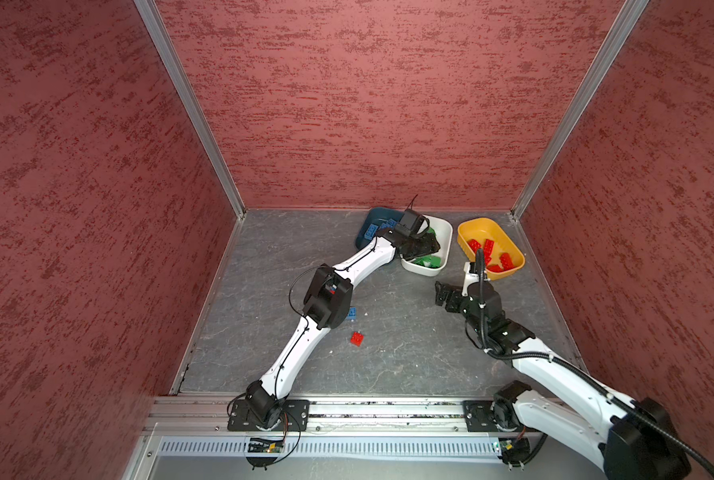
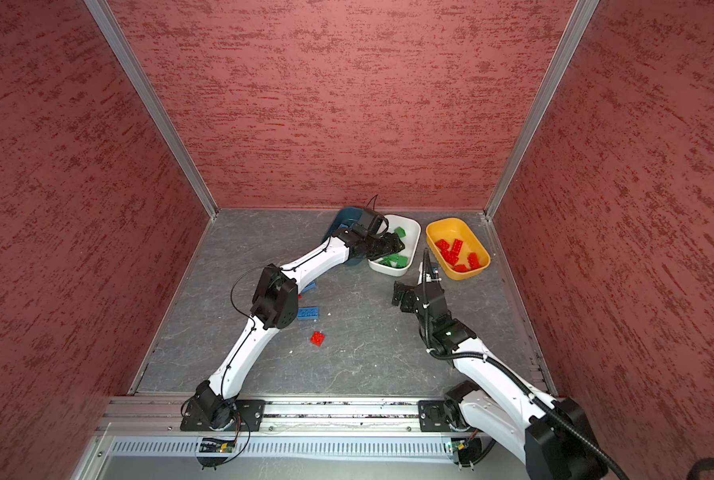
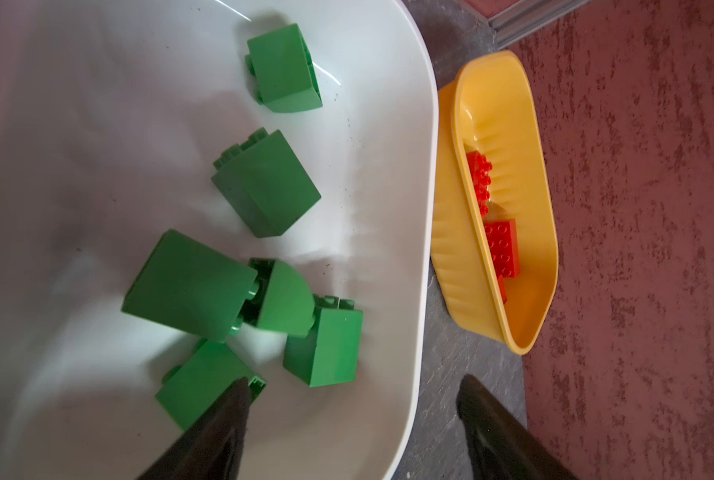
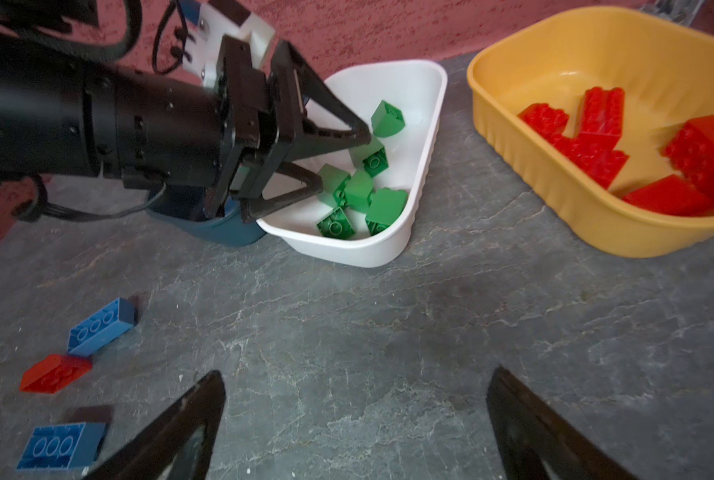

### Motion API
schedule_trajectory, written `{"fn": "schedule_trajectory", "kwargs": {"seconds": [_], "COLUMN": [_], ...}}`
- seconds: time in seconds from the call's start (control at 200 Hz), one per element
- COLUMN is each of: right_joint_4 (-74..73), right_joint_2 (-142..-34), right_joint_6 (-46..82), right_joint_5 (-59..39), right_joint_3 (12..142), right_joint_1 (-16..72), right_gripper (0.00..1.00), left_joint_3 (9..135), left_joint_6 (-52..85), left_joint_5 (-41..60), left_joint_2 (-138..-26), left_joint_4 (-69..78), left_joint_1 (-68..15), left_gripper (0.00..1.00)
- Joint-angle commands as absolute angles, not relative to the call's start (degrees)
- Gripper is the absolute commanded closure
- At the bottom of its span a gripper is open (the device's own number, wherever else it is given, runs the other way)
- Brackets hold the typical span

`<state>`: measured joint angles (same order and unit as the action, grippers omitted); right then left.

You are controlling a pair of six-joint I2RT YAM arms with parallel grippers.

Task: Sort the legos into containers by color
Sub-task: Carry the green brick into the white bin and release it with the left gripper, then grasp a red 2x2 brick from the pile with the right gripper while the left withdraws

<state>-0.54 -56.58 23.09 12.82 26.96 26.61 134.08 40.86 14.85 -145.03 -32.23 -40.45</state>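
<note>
Sorting is judged nearly finished. The left gripper (image 4: 343,161) is held over the white tub (image 4: 347,251), jaws spread with nothing between them. Green bricks (image 4: 359,193) lie loose inside that tub. The right gripper (image 4: 357,376) is held above the table (image 4: 388,332), near the white tub, jaws likewise spread and empty.

The teal tub (image 4: 222,232) is set against the white tub. The yellow tub (image 4: 509,137), holding red bricks (image 4: 596,133), is set near it on the opposite side, not touching.

Four unsorted bricks are noted well apart from the white tub:
- one blue oblong (image 4: 99,328)
- a second blue oblong (image 4: 62,446)
- a red oblong (image 4: 56,372)
- a red square brick (image 2: 317,338)

The bricks are judged light, rigid and smooth-walled, so liable to skid if nipped at a corner. Each is best taken across its short width, on the flat side walls.
</note>
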Motion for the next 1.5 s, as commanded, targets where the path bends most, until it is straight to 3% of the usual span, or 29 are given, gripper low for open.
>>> {"fn": "schedule_trajectory", "kwargs": {"seconds": [0.0,0.281,0.431,0.586,0.796,0.882,1.132,1.302,1.498], "right_joint_4": [-1.4,-4.89,-5.03,-14.96,-10.97,-8.28,-2.03,-0.82,-0.24], "right_joint_2": [-58.64,-66.17,-73.05,-76.55,-85.51,-89.19,-99.45,-103.31,-105.77], "right_joint_6": [20.36,15.76,11.26,9.28,-0.33,-4.42,-11.0,-11.6,-14.18], "right_joint_5": [7.38,-0.04,-6.68,-15.28,-19.97,-16.96,-13.07,-11.09,-8.56], "right_joint_3": [29.69,32.19,35.32,33.78,39.46,42.09,49.93,52.61,54.28], "right_joint_1": [26.44,30.24,32.69,35.81,43.06,47.36,54.8,56.32,57.63], "right_gripper": [0.01,0.01,0.01,0.02,0.11,0.08,0.13,0.22,0.41], "left_joint_3": [130.58,109.63,97.22,85.43,72.83,69.18,60.9,55.27,52.04], "left_joint_6": [38.03,37.58,38.49,40.61,44.15,45.47,50.31,51.94,53.3], "left_joint_5": [15.42,3.77,-1.72,-6.27,-11.82,-13.81,-17.16,-16.86,-16.7], "left_joint_2": [-137.03,-119.77,-111.0,-102.24,-92.96,-89.86,-82.35,-77.36,-74.98], "left_joint_4": [-32.67,-30.24,-28.17,-26.56,-28.1,-30.28,-38.09,-38.17,-38.67], "left_joint_1": [-40.34,-38.77,-36.87,-33.97,-29.67,-27.68,-20.31,-17.43,-15.83], "left_gripper": [0.14,0.0,0.01,0.01,0.01,0.01,0.01,0.01,0.0]}}
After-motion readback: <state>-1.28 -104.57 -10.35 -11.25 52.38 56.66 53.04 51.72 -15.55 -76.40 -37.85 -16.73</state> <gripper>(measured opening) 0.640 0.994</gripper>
